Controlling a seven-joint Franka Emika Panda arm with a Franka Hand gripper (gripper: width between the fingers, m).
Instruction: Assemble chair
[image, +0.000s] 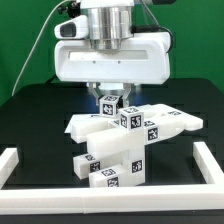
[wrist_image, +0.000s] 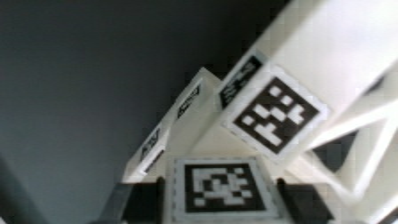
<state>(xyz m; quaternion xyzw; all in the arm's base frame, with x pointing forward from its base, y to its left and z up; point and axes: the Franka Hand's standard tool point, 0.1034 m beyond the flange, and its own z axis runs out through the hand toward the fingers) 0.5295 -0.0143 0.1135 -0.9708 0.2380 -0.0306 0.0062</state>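
The chair (image: 128, 140) is a cluster of matte white tagged parts in the middle of the black table: a flat slab (image: 160, 124) lying across tagged blocks, with a lower stack of bars (image: 112, 168) in front. My gripper (image: 108, 100) hangs straight down over the top of the cluster. In the wrist view its dark fingers (wrist_image: 151, 196) sit on both sides of a small white tagged cube (wrist_image: 217, 186), touching its sides. Beyond it are longer white parts with more tags (wrist_image: 270, 106) along them. The gripper (wrist_image: 221, 198) is shut on this cube.
A white rail (image: 12, 160) edges the black table on the exterior view's left, front (image: 110, 206) and right (image: 206, 166). The arm's large white body (image: 110, 55) hangs above the chair. A green wall stands behind.
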